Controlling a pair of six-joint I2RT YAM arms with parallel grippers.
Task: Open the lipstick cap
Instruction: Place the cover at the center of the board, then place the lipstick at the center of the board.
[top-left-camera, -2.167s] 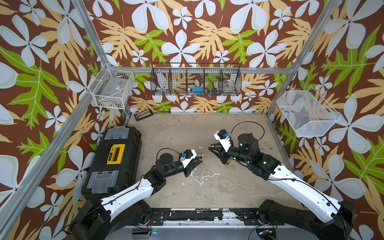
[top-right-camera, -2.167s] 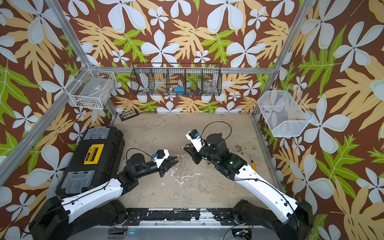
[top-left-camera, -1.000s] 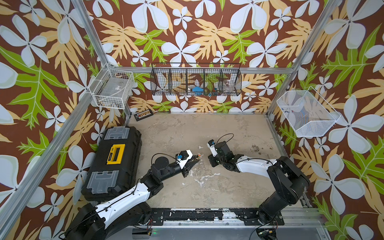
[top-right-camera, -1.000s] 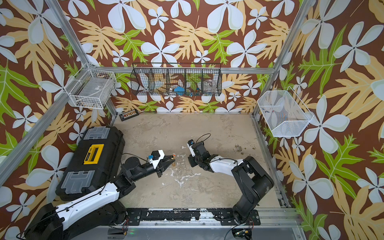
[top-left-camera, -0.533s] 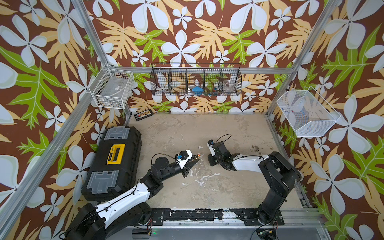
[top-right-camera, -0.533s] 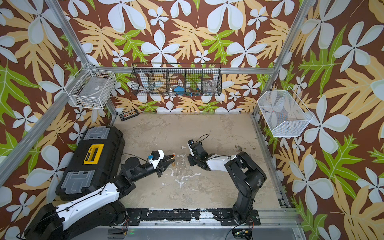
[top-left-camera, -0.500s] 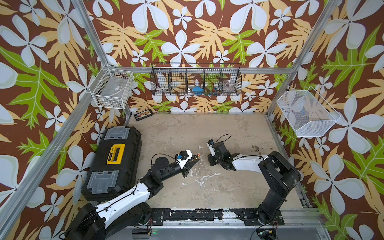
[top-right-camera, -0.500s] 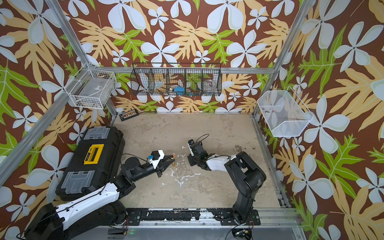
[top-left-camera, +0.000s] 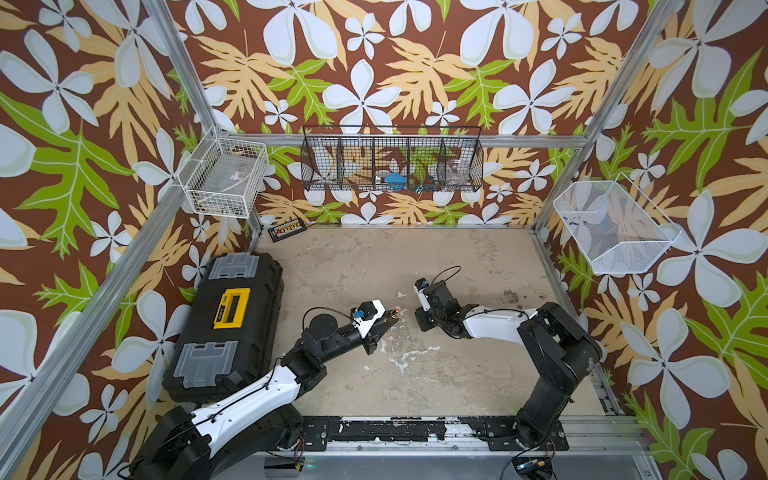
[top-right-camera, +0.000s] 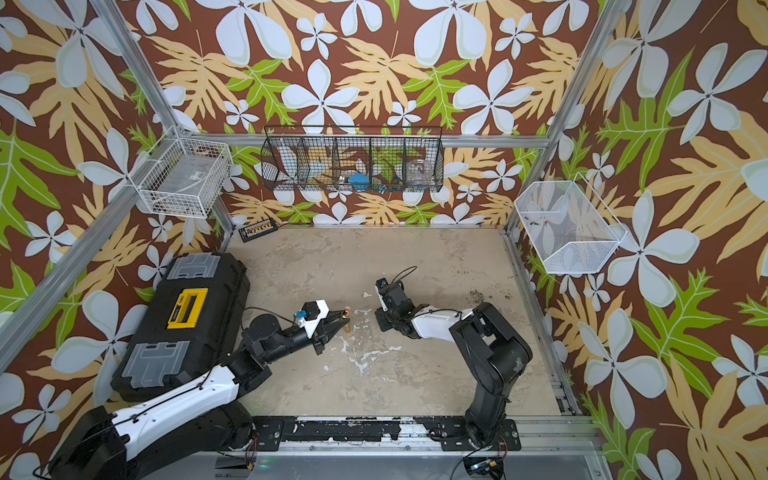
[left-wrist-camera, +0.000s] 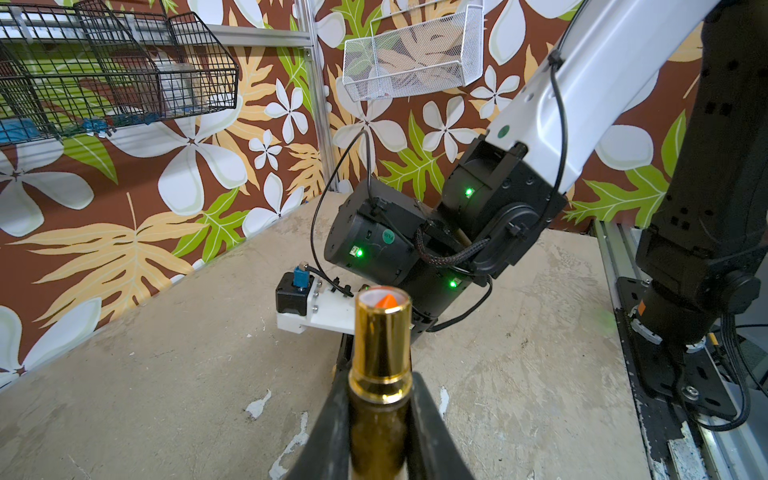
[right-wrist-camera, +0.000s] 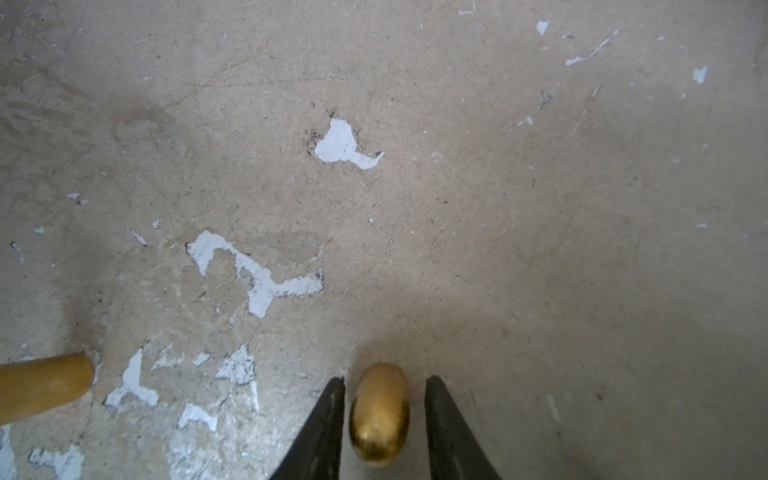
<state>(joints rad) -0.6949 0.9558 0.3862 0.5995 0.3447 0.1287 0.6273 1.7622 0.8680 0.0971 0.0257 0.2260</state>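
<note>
My right gripper (right-wrist-camera: 385, 380) has dropped to the table (top-left-camera: 457, 257) and loosened: the cap (right-wrist-camera: 380, 415) lies free between its jaws. My left gripper (left-wrist-camera: 379, 376) is clenched on the uncapped lipstick (left-wrist-camera: 381, 332), near the cap. Open table lies behind, its edges well apart. The toolbox (top-left-camera: 232, 328) is well left.

Both top views hang high over the arms' base rail (top-left-camera: 374, 432), looking down and forward across the whole table (top-left-camera: 457, 257) to the back wall (top-left-camera: 374, 83), sharing nearly everything. The left wrist camera sits just behind the left gripper (left-wrist-camera: 380, 384), looking out along its fingers (left-wrist-camera: 330, 419) past the tips, close up, at the right arm (left-wrist-camera: 582, 83) and its camera mount (left-wrist-camera: 316, 318). The right wrist camera sits behind the right gripper (right-wrist-camera: 385, 380), facing straight down, very near the worn tabletop ahead of its tips.
</note>
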